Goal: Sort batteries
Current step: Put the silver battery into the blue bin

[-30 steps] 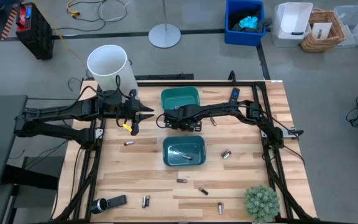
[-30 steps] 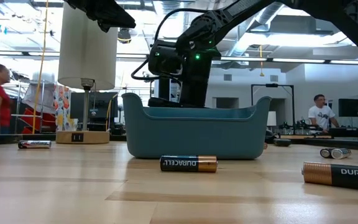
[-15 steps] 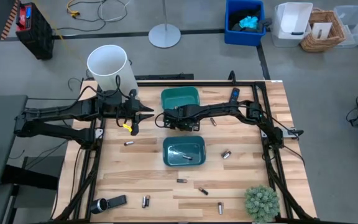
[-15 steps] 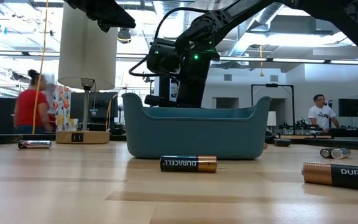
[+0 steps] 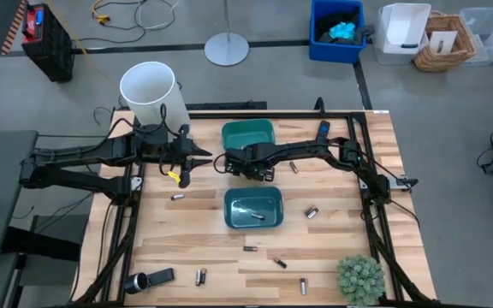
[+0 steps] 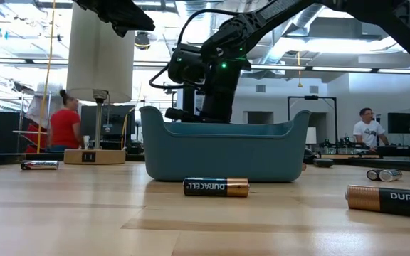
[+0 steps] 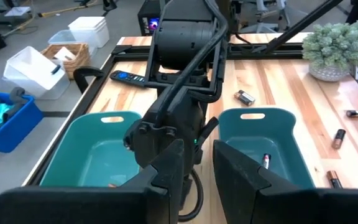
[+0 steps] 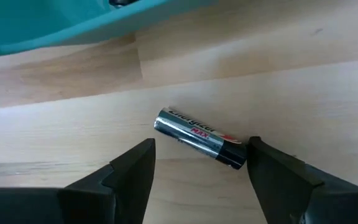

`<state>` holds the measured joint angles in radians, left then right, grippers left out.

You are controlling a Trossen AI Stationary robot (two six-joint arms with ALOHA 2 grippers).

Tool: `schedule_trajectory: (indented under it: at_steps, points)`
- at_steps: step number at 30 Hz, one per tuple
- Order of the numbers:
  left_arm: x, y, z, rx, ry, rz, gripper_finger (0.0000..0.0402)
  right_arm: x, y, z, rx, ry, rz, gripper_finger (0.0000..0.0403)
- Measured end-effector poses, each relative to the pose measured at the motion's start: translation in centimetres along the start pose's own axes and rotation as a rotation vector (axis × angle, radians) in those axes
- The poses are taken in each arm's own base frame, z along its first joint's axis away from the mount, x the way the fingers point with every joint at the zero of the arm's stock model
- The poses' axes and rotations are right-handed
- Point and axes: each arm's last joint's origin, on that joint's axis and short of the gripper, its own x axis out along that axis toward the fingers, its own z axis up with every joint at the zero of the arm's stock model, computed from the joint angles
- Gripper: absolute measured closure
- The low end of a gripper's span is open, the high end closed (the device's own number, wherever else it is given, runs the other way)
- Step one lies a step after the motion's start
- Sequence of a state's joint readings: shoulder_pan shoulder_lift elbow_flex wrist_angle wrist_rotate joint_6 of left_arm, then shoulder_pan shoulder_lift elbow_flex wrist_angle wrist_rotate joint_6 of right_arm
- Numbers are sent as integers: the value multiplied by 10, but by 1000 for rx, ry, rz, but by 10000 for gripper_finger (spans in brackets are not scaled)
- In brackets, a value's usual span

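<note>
Roughly, the sort is standing at an early stage — judged from how things are lying now.

Sorted: the near teal bin (image 5: 252, 208) is holding at least one battery (image 5: 254, 215); the far teal bin (image 5: 248, 134) is showing something small on its floor in the left wrist view, too dim to call.

Unsorted: loose batteries are lying about the table (image 5: 332, 248) — one left of the near bin (image 5: 177, 197), a pair to its right (image 5: 311, 211), one beside the right arm (image 5: 294, 167), several along the near edge (image 5: 278, 263). Most of the work is remaining, by this count.

In hand: the right gripper (image 8: 197, 163) is hovering between the two bins, jaws spread wide on either side of a silver-and-black battery (image 8: 199, 138) lying on the wood — not yet gripped.

Waiting: the left gripper (image 7: 196, 163) is hanging left of the bins, jaws parted and empty.

Markings: two copper-topped cells in the low view are reading "DURACELL" (image 6: 216, 187) and "DURACE…", cut by the frame (image 6: 389, 198). The silver cell is carrying script and a red "MAX"; the brand word is too small to confirm.
</note>
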<state>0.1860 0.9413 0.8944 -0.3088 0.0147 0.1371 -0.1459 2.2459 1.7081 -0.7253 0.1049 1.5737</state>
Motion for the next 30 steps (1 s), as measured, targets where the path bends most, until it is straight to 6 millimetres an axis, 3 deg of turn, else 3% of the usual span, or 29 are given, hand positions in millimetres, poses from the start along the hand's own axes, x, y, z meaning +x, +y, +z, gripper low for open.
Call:
schedule_trajectory:
  at_steps: [30]
  points:
    - [0,0,1,-1,-6,-6,319,2,2,17,125,-31,18,132]
